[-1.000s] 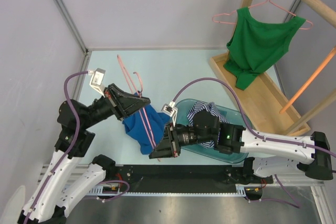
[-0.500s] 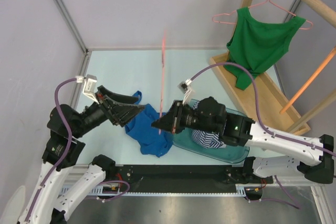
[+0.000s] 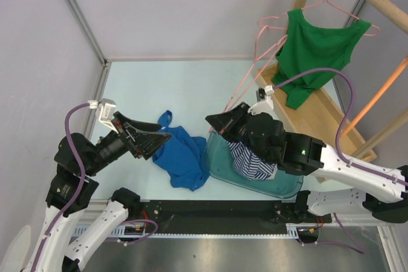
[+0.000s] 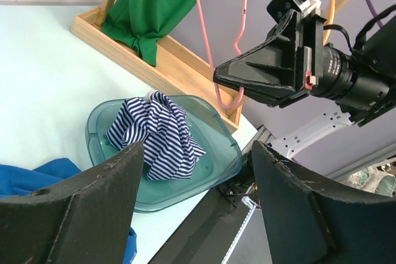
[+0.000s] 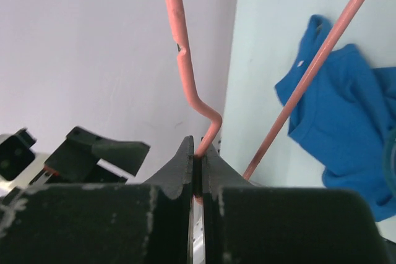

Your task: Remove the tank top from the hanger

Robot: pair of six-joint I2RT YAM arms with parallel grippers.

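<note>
**A:** From above, where is the tank top?

**B:** The tank top [image 3: 180, 157] is a blue heap flat on the table [image 3: 140, 87], just left of the bin [image 3: 220, 169] and off the hanger [image 3: 244, 85]. The right gripper [image 3: 210, 124] is pinched shut on the hanger's lower end, and the pink wire slants up toward the rack [image 3: 306, 116]. The left gripper [image 3: 162, 141] hovers at the tank top's left edge, jaws apart and holding nothing.

**A:** What's in the bin?

**B:** A striped cloth [image 3: 252, 164]. A green top [image 3: 315, 49] hangs on the rack.

**A:** And the left wrist camera?

**B:** The left gripper [image 4: 197, 149] stands wide open and empty. A corner of the tank top [image 4: 37, 174] shows at the lower left, on the table. The bin [image 4: 223, 159] with the striped cloth [image 4: 154, 134] lies beyond the fingers. The right gripper [image 4: 219, 77] is up in the air with the hanger [image 4: 201, 29] rising from it.

**A:** Right wrist?

**B:** The right gripper [image 5: 198, 153] has its jaws closed on a bend of the hanger [image 5: 182, 60]. The tank top [image 5: 340, 115] lies on the table below, clear of the wire.
</note>
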